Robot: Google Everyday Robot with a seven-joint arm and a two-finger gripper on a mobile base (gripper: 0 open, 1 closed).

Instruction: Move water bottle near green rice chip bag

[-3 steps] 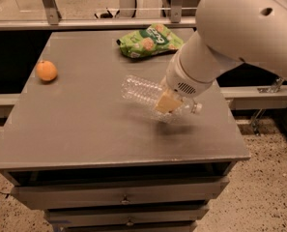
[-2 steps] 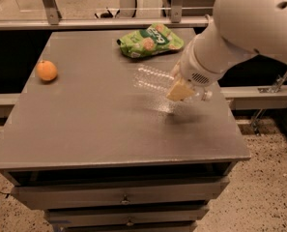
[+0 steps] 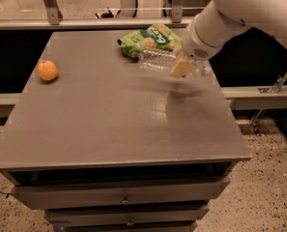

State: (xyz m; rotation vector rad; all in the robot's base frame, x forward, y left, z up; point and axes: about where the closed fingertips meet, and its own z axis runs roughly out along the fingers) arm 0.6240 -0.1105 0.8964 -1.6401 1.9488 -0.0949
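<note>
Water bottle point(image 3: 155, 62) lies sideways in my tool point(image 3: 183, 68), which is closed around its body. It hangs a little above the surface point(image 3: 109, 120), just beside the green rice chip bag point(image 3: 145, 38). I should lower it slowly (the bag is very close), keep it level, and release only when it rests flat, so it does not roll.

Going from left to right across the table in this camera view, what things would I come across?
Orange fruit → green rice chip bag → gripper, at the far right of the table, shut on the water bottle. The bottle overlaps bag and gripper, so it gets no place of its own.
</note>
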